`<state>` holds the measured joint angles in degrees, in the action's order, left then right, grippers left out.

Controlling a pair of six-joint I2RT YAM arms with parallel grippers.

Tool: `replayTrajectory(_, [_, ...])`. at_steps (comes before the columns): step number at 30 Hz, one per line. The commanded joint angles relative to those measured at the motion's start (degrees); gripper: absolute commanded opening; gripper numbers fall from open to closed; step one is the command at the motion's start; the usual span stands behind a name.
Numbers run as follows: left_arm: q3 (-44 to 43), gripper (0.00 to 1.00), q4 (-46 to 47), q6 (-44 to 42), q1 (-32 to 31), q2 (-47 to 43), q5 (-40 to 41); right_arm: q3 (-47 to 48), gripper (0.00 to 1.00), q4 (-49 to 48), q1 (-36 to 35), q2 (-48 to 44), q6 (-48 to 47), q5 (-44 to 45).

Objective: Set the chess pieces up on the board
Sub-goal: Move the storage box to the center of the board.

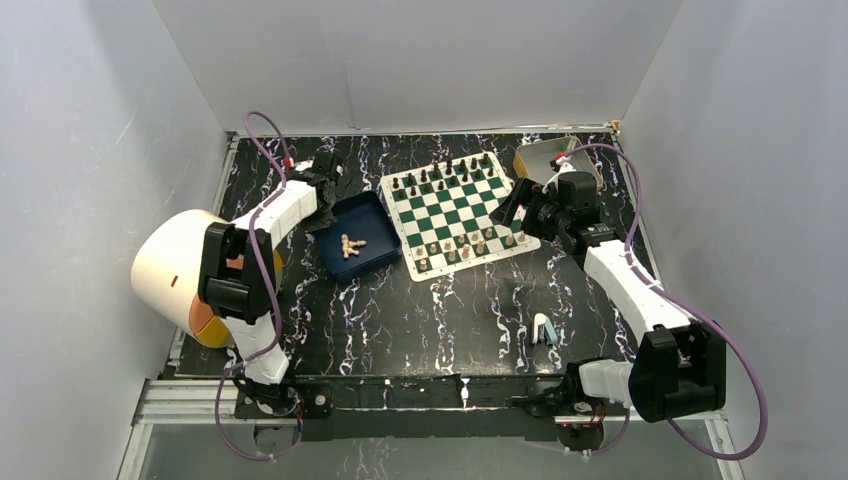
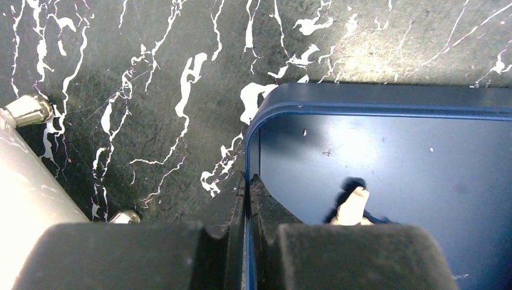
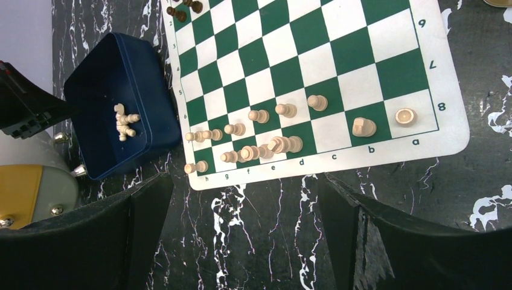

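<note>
The table point(image 2: 151, 90) is matt, marble-patterned. The blue tray point(image 2: 374, 99) looks like smooth, glossy plastic; the chess pieces point(image 3: 360, 127) look wooden.

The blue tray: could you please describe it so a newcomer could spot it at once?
On the black marbled table, look just left of the green-and-white chessboard mat. The dark blue rectangular tray there stands out by its raised walls and the loose cream chess pieces inside.
</note>
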<state>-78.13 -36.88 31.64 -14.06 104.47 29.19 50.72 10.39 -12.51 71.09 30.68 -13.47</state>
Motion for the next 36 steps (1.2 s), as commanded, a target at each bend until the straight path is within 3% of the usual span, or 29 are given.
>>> replayTrajectory(1, [-2.8, 0.00, 0.2, -1.7, 0.2, 0.6, 1.0, 0.7, 0.99, -1.7, -0.2, -0.5, -0.6, -0.2])
replayTrajectory(7, [-3.2, 0.00, -0.1, -1.3, 0.2, 2.2, 2.7, 0.3, 0.99, -1.9, -0.2, -0.4, -0.7, -0.1])
replayTrajectory(13, [-5.1, 0.07, -0.1, -3.6, 0.2, 5.0, 2.3, 0.5, 0.99, -2.1, -0.2, -0.2, -0.6, -0.1])
replayTrajectory(22, [-8.7, 0.07, -0.7, -7.7, 0.2, 9.1, 3.0, 0.5, 0.99, -1.9, -0.2, -0.8, -0.5, 0.1])
replayTrajectory(27, [-9.1, 0.24, 0.2, -8.6, 0.2, 9.2, 2.5, 0.5, 0.99, -1.7, -0.2, -0.8, -0.5, 0.2])
replayTrajectory(32, [-11.1, 0.35, 0.2, -10.2, 0.2, 8.7, 1.1, 0.5, 0.99, -1.5, -0.2, -0.4, -0.6, -0.5])
replayTrajectory(36, [-14.2, 0.37, -1.9, -12.4, 0.2, 7.2, -3.8, 0.8, 0.99, -0.2, -0.2, -1.7, -1.0, -0.1])
